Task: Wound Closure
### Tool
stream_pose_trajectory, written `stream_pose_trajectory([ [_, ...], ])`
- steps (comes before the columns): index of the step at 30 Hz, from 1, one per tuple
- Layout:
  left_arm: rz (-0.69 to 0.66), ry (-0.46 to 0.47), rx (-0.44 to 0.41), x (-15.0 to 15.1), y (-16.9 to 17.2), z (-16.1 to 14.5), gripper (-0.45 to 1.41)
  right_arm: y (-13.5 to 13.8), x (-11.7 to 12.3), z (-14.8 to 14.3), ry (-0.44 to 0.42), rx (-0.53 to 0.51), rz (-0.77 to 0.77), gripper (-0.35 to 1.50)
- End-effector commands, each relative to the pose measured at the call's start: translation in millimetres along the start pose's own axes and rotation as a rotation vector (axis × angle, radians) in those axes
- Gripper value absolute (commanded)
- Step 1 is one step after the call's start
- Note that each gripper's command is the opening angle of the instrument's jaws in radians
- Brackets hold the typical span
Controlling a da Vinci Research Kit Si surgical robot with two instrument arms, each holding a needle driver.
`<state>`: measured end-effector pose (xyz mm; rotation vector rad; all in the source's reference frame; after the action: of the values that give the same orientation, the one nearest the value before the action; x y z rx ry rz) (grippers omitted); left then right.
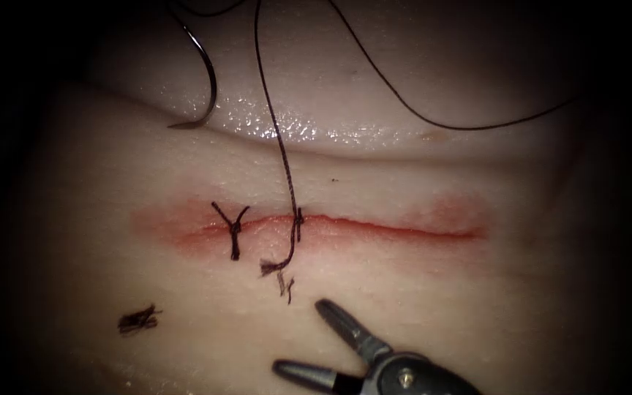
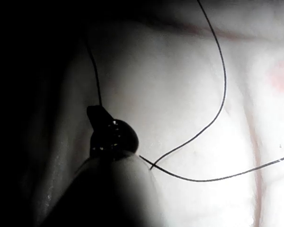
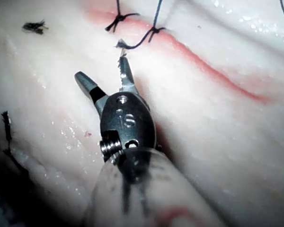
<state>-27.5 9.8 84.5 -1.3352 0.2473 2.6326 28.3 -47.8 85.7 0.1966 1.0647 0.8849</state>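
The cut runs across the tissue. A tied stitch sits near its left end. Just right of it a second knot crosses the cut; its thread rises tight out of the picture, and a short frayed tail curls toward the near side. The curved needle lies free on the tissue beyond the cut, at the left, held by neither tool. My right tool hovers near the tail, open, holding nothing. My left tool is shut on the thread.
Slack thread loops over the far tissue to the right. Cut thread scraps lie at the near left, and a smaller piece lies under the tail. Red fluid tints the cut's edges.
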Motion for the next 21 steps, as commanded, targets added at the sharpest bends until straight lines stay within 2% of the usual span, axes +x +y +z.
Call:
stream_pose_trajectory([
  [1, -0.013, 0.017, -0.002, 1.0, 0.1, 0.4, -0.45, 1.3, 1.0, 1.2, -0.018, 0.008, -0.029, 0.90],
  [2, -0.013, 0.017, -0.002, 1.0, 0.1, 0.4, -0.45, 1.3, 1.0, 1.2, -0.018, 0.008, -0.029, 0.90],
  [5, -0.050, 0.051, -0.012, 4.4, 0.8, -1.1, -0.45, 4.6, 3.0, 2.2, -0.031, 0.018, -0.025, 0.96],
  [7, -0.059, 0.058, -0.013, 5.5, 1.1, -1.7, -0.45, 5.3, 3.3, 2.8, -0.031, 0.015, -0.028, 1.18],
  [8, -0.060, 0.061, -0.014, 6.4, 1.9, -2.0, -0.45, 5.8, 3.4, 3.7, -0.039, 0.009, 0.016, 1.33],
  [9, -0.077, 0.061, -0.014, 7.1, 2.7, -2.1, -0.45, 6.2, 3.5, 4.8, -0.049, 0.001, 0.070, 1.40],
  [13, -0.116, 0.063, -0.020, 8.6, 4.3, -2.8, -0.45, 6.9, 3.2, 6.8, -0.082, -0.002, 0.142, 1.42],
  [17, -0.140, 0.081, -0.033, 10.6, 6.3, -4.1, -0.45, 7.8, 3.0, 7.2, -0.085, 0.016, 0.223, 1.32],
  [20, -0.158, 0.111, -0.053, 12.5, 8.2, -5.6, -0.45, 8.1, 2.6, 7.5, -0.098, 0.014, 0.255, 1.32],
  [21, -0.164, 0.117, -0.059, 14.0, 9.2, -6.4, -0.45, 8.0, 2.3, 7.9, -0.111, 0.014, 0.263, 1.37],
])
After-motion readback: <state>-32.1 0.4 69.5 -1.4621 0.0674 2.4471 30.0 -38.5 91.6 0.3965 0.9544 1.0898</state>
